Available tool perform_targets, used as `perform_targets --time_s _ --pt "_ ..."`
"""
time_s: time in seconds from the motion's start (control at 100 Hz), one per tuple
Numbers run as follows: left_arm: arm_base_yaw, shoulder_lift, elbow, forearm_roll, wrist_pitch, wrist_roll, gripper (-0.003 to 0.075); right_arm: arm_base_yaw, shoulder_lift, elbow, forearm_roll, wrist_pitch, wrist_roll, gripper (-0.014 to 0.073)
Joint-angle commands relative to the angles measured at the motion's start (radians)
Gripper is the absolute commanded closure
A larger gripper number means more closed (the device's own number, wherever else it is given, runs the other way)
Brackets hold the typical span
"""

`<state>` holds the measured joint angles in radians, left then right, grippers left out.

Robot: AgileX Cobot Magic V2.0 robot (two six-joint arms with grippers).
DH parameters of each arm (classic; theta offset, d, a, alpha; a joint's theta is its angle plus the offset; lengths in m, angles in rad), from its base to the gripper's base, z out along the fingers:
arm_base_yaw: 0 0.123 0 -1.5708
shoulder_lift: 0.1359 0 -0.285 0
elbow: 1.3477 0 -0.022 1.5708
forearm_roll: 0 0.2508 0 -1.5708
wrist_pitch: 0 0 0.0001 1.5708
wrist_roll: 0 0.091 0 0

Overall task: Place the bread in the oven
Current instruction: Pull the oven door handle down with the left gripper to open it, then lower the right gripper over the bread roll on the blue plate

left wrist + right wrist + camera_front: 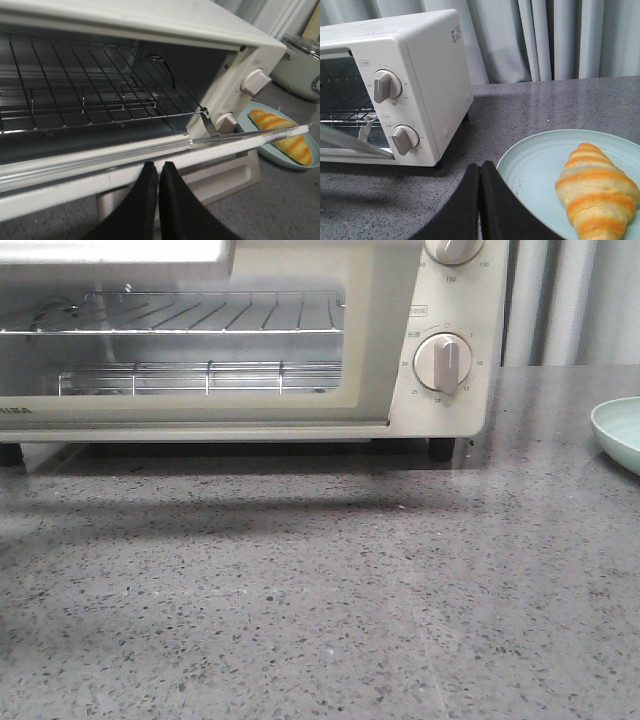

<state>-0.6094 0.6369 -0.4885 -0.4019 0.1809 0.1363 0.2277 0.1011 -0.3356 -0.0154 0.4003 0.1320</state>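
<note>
The cream-white oven (400, 340) stands at the back of the grey counter, its door hanging partly open, as the left wrist view (150, 20) and the right wrist view (430, 60) show. Its wire rack (100, 100) is bare. The bread (597, 195), orange with cream stripes, lies on a pale green plate (535, 170) to the right of the oven; it also shows in the left wrist view (282, 135). My left gripper (158, 165) is shut, empty, with its tips at the door's upper edge. My right gripper (480, 165) is shut, empty, beside the plate's rim. Neither gripper shows in the front view.
The plate's rim (620, 430) reaches into the front view at the right edge. A pale pot with a glass lid (300, 65) stands behind the plate. Grey curtains (545, 40) hang behind the counter. The oven's dials (443, 362) are on its right panel.
</note>
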Motion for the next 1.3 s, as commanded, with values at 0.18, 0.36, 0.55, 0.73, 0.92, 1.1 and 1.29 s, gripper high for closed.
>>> perform_targets --time_s 0.18,0.36,0.55,0.73,0.92,1.1,1.29 --pt "-0.004 -0.262 -0.032 -0.026 0.025 0.002 0.0741 0.004 0.026 -0.035 -0.023 -0.081 -0.016 0.0669" --pt "-0.004 -0.366 -0.064 0.057 0.027 0.011 0.0741 0.004 0.097 -0.05 -0.047 -0.074 -0.016 0.0669" --pt "-0.004 -0.381 -0.104 0.159 0.039 0.011 0.0741 0.004 0.267 -0.175 -0.24 0.027 -0.016 0.0642" --pt "-0.004 -0.381 -0.106 0.183 0.039 0.011 0.0741 0.002 0.466 -0.312 -0.296 0.158 0.0 0.0449" --pt "-0.004 -0.381 -0.106 0.183 0.038 0.011 0.0741 0.002 0.656 -0.42 -0.309 0.315 0.104 0.0312" --pt "-0.004 -0.381 -0.106 0.183 0.038 0.011 0.0741 -0.002 0.799 -0.517 -0.317 0.441 0.113 0.0313" --pt "-0.004 -0.381 -0.106 0.183 0.041 0.011 0.0741 -0.091 0.885 -0.578 -0.337 0.455 0.113 0.0313"
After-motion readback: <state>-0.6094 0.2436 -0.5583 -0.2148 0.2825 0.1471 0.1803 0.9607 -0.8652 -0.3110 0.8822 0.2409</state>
